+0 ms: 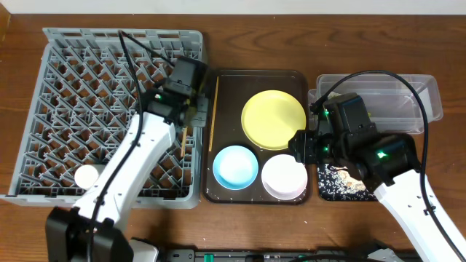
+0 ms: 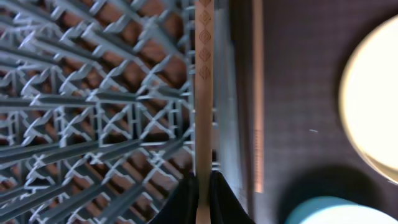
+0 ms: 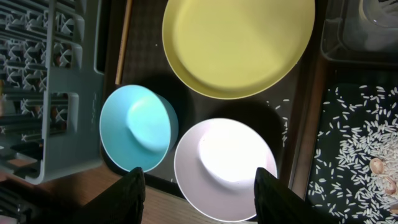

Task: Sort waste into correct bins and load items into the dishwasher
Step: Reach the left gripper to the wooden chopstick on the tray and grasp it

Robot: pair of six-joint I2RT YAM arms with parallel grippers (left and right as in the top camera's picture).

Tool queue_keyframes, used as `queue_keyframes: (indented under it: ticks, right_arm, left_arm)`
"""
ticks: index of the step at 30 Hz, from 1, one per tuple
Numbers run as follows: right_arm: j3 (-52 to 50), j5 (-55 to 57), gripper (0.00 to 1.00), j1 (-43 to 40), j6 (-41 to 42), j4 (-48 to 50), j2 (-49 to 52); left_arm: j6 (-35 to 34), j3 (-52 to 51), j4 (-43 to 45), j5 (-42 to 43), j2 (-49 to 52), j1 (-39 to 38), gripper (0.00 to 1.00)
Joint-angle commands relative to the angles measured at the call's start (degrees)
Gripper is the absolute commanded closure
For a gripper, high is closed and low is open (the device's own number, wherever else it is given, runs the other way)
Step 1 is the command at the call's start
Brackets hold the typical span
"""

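Pinches a chopstick (image 2: 204,93) in the left gripper (image 2: 202,194) over the dish rack's (image 2: 225,93) right rim, toward the table's far edge; leaves its lower end sticking out of the grip. Holds the right gripper (image 3: 200,191) partly open above the white bowl (image 3: 224,165) near the front edge. Shows the yellow plate (image 2: 373,93) blurred, cut off.

Yellow plate (image 1: 273,110), blue bowl (image 1: 235,166) and white bowl (image 1: 284,176) sit together, white cup (image 1: 86,175) in grey rack (image 1: 73,44), chopstick (image 2: 204,93) held over its edge.

There are one yellow plate (image 1: 273,109), two bowls (image 1: 235,166), two chopsticks (image 2: 204,93), one cup (image 1: 86,175) and one rack (image 1: 73,87).
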Motion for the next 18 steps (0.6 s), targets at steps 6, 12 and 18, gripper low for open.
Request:
queue_keyframes:
  ticks: [6, 12, 18]
  right_arm:
    - [0.4, -0.3, 0.46, -0.1, -0.5, -0.1, 0.2]
    - [0.4, -0.2, 0.42, -0.1, -0.5, -0.1, 0.2]
    - [0.4, -0.2, 0.40, -0.1, -0.5, -0.1, 0.2]
  left_arm:
    - [-0.7, -1.4, 0.5, -0.8, 6.0, 2.3, 0.55]
    - [-0.7, 3.7, -1.0, 7.4, 1.7, 1.7, 0.45]
    - [-0.5, 4.4, 3.7, 10.6, 2.1, -4.2, 0.46]
